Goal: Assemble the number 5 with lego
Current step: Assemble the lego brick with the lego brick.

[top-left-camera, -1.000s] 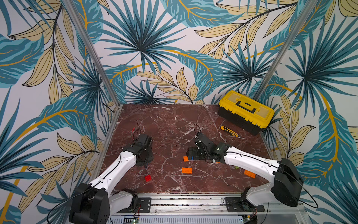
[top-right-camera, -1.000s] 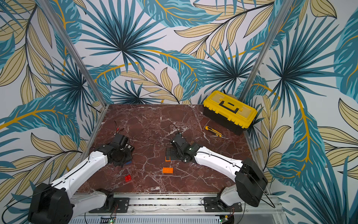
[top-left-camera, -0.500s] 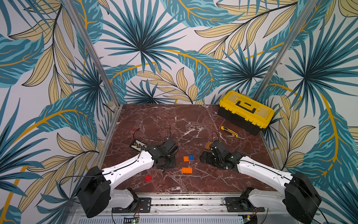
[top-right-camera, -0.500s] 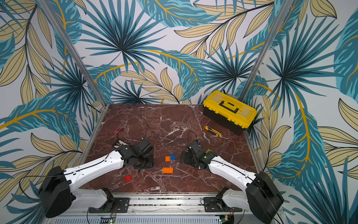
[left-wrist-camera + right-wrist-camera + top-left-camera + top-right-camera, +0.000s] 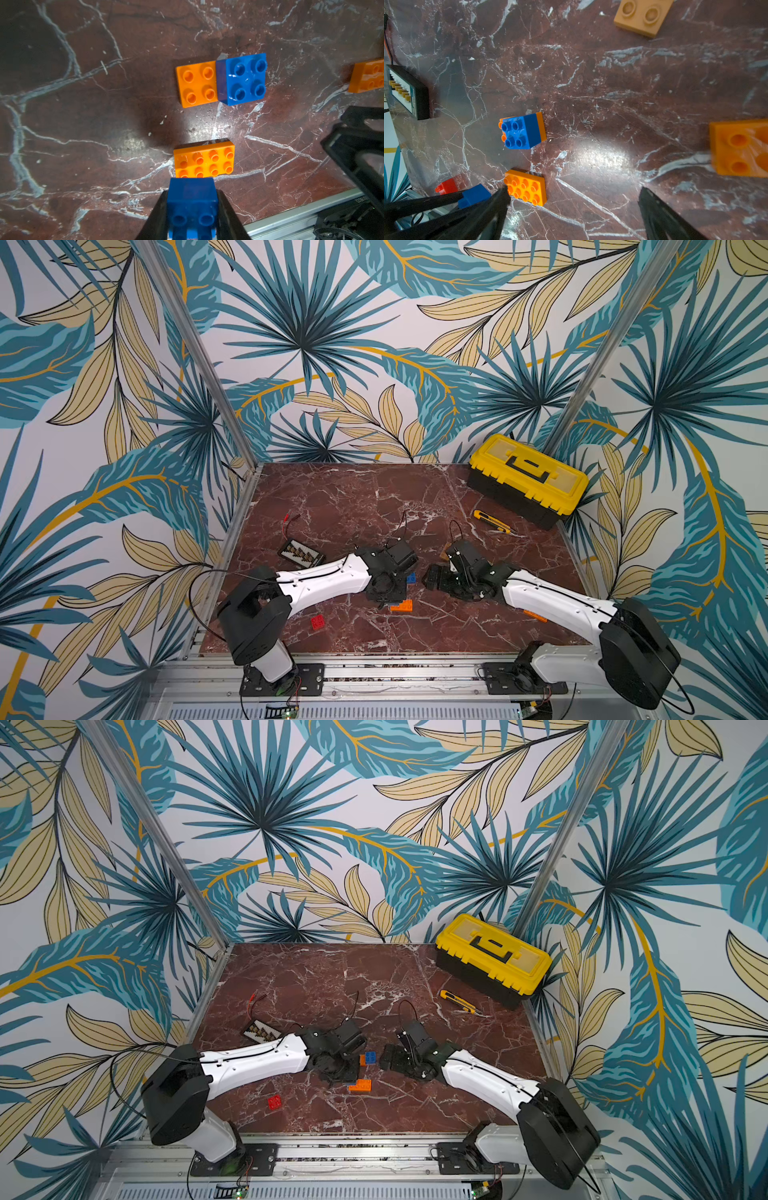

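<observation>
Marble desk [image 5: 353,497]: dark red with white veins, loose lego lying near its front middle
Left gripper [image 5: 192,193]: clenched on a blue square brick [image 5: 192,207], studs facing the wrist camera
Held brick's place: right at the edge of an orange oblong [image 5: 204,160]; whether they touch cannot be told
Stacked pair: a second blue square [image 5: 243,79] sits on one end of an orange brick [image 5: 196,83], four orange studs bare, just beyond the oblong
Right gripper [image 5: 573,193]: released, jaws wide over bare marble beside the oblong, holding nothing
Red square [image 5: 318,621]: alone, near the left arm, toward the front edge
Other orange piece [image 5: 741,149]: well apart, on the right gripper's side
Far right corner: yellow toolbox [image 5: 528,479], with a utility knife [image 5: 492,524] near it
</observation>
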